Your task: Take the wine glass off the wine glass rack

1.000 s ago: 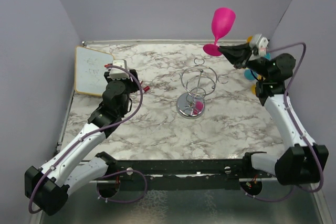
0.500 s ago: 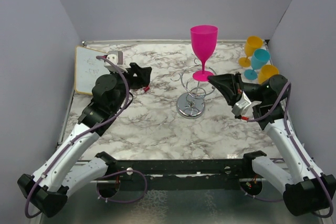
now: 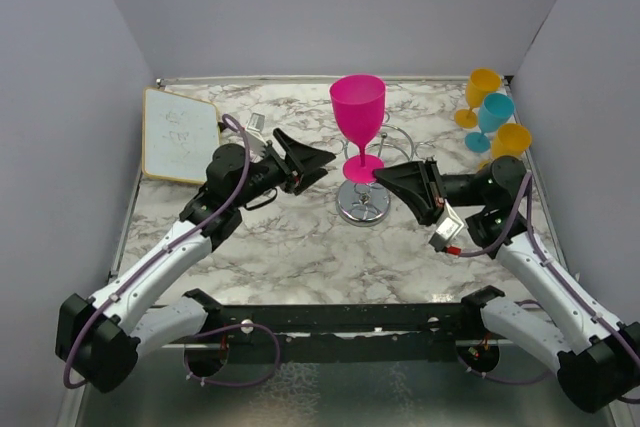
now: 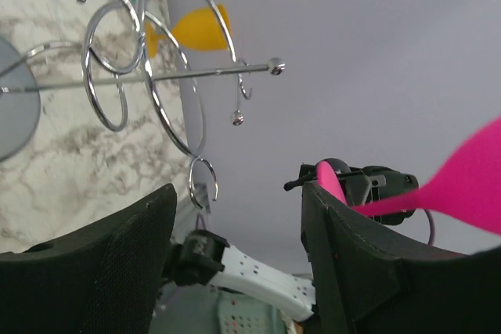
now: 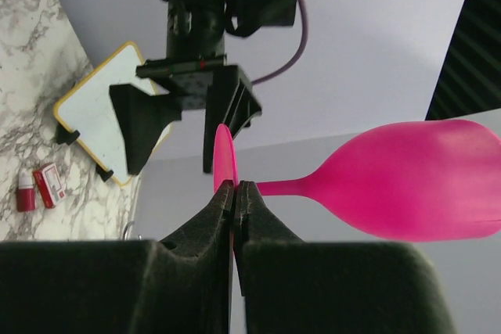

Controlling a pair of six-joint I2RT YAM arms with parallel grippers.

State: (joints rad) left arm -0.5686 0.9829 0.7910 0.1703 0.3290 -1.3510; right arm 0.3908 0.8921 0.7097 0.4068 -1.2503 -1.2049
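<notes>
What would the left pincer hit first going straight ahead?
Most likely the foot of the pink wine glass, pinched by the right pincer, just ahead of the open left pincer. Depth is hard to judge.

Lab booth: plain walls [image 3: 250,7], marble table [image 3: 300,242]

The wine glass [image 3: 358,117] is held above the wine glass rack [image 3: 360,205] at the centre; a whiteboard [image 3: 180,134] is laid far left, three goblets [image 3: 495,107] far right.

Marble-patterned table [image 3: 300,247]: whiteboard [image 3: 180,134] far left, wine glass rack [image 3: 362,205] mid-table, yellow and teal glasses [image 3: 494,112] far right.
</notes>
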